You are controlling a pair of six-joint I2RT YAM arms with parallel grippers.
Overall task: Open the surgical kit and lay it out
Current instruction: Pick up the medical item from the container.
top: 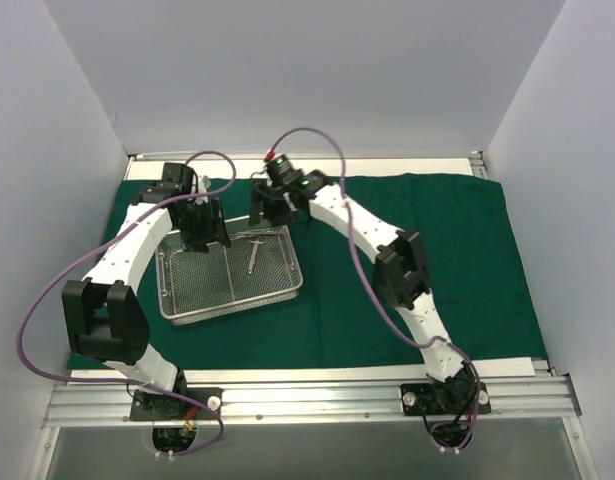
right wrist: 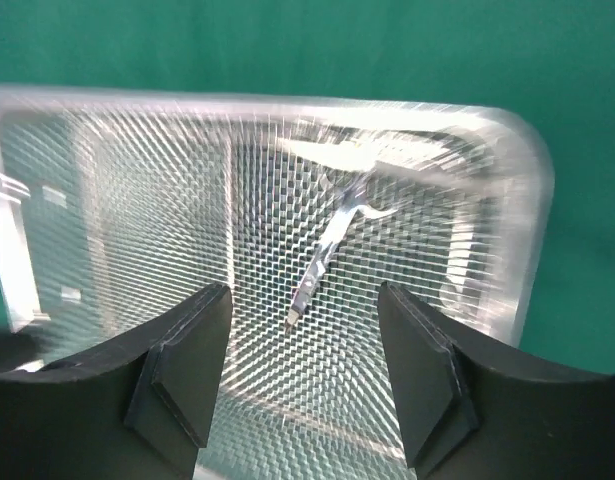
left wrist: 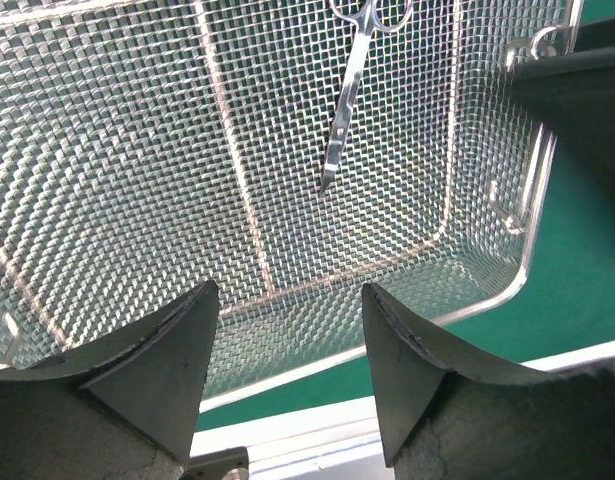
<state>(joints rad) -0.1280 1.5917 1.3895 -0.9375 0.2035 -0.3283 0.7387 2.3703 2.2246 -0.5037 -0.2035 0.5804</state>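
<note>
- The green cloth (top: 437, 250) lies spread flat on the surface under the wire-mesh tray (top: 197, 285) and reaches well out to the tray's right, so I judge the unwrapping done and the laying-out the step in hand.
- One pair of scissors (left wrist: 345, 100) lies on the mesh inside the tray, toward its far right corner. I see another metal instrument along the tray's far edge.
- My left jaws hang over the tray's far left part, spread wide with nothing between them.
- My right jaws hang over the tray's far edge, just above the scissors, equally wide and empty.
- Next, I reckon the right jaws must drop straight onto the thin shank, close across it, lift it clear of the tray wall and set it on the cloth beside the tray.
- No brand, label or writing is readable anywhere.
</note>
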